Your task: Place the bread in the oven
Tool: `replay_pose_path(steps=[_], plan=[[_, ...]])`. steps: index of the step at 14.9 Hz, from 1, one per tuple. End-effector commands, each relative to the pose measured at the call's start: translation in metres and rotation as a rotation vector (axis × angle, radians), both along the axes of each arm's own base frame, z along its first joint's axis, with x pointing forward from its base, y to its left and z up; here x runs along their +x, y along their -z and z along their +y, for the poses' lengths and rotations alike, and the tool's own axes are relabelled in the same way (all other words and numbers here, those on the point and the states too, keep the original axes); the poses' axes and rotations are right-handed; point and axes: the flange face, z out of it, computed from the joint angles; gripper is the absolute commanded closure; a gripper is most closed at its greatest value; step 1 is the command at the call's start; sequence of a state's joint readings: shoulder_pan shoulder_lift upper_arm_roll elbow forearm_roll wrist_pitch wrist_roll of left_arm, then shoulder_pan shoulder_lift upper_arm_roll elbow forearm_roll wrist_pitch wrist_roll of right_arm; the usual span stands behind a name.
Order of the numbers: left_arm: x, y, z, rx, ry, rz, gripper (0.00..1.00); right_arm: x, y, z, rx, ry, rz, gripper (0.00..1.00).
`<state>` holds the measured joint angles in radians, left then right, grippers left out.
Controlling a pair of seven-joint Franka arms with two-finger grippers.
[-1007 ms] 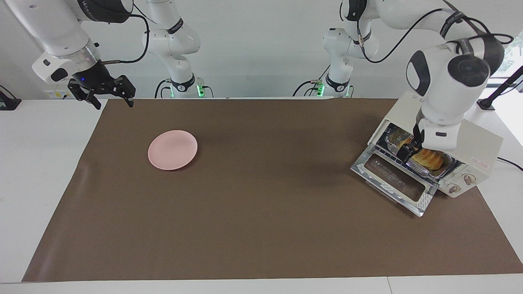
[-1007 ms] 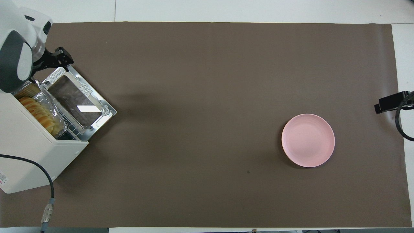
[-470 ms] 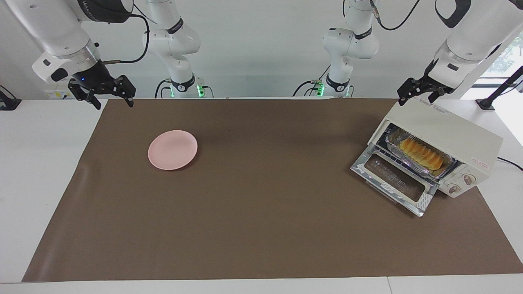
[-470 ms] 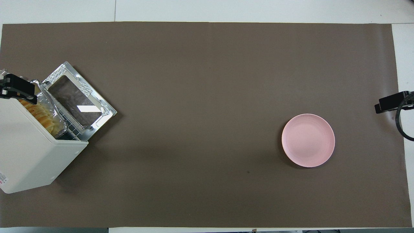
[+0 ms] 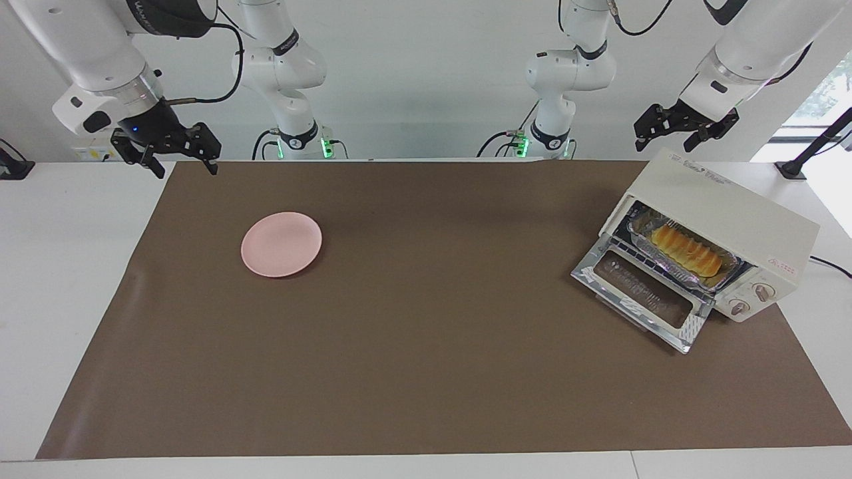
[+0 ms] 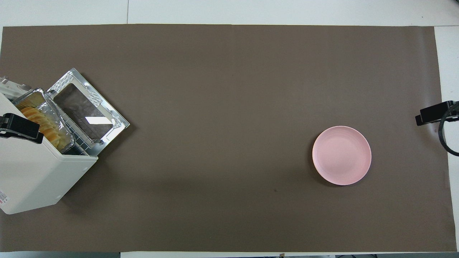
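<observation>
Golden bread sits inside oven; left end effector above it and right end effector both spread open, empty.

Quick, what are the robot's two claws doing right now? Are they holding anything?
Left gripper: open, holding nothing, up in the air over the cream-white boxy toaster oven.
Right gripper: open, holding nothing, waiting over the table's edge.

Left gripper raised, right gripper waiting (both open)
</observation>
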<state>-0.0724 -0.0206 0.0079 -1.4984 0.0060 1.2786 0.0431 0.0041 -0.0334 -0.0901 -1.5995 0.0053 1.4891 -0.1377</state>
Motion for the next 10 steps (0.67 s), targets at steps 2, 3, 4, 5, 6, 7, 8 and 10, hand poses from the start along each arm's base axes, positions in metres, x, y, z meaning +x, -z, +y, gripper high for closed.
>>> replay_pose_path(steps=[2,3,4,5,6,7,8,10], plan=[[-0.005,0.006,-0.009,-0.005,0.025,-0.010,0.00,-0.008,-0.002,-0.002,-0.009,0.010,0.002,0.00],[-0.006,0.007,-0.010,-0.005,0.025,-0.013,0.00,-0.008,-0.002,-0.001,-0.008,0.009,0.002,0.00],[-0.006,0.010,-0.011,-0.003,0.028,-0.015,0.00,-0.008,-0.002,-0.002,-0.009,0.010,0.002,0.00],[-0.006,0.010,-0.012,-0.003,0.031,-0.016,0.00,-0.008,-0.002,-0.001,-0.007,0.010,0.002,0.00],[-0.007,0.014,-0.013,-0.001,0.032,-0.012,0.00,-0.007,-0.001,-0.001,-0.007,0.009,0.003,0.00],[-0.008,0.015,-0.012,-0.005,0.038,-0.022,0.00,-0.008,-0.002,-0.001,-0.007,0.010,0.002,0.00],[-0.006,0.016,-0.005,-0.008,0.026,-0.025,0.00,-0.008,-0.002,-0.001,-0.007,0.010,0.002,0.00],[-0.008,0.025,-0.008,-0.007,0.032,-0.008,0.00,-0.008,-0.002,-0.001,-0.007,0.010,0.002,0.00]])
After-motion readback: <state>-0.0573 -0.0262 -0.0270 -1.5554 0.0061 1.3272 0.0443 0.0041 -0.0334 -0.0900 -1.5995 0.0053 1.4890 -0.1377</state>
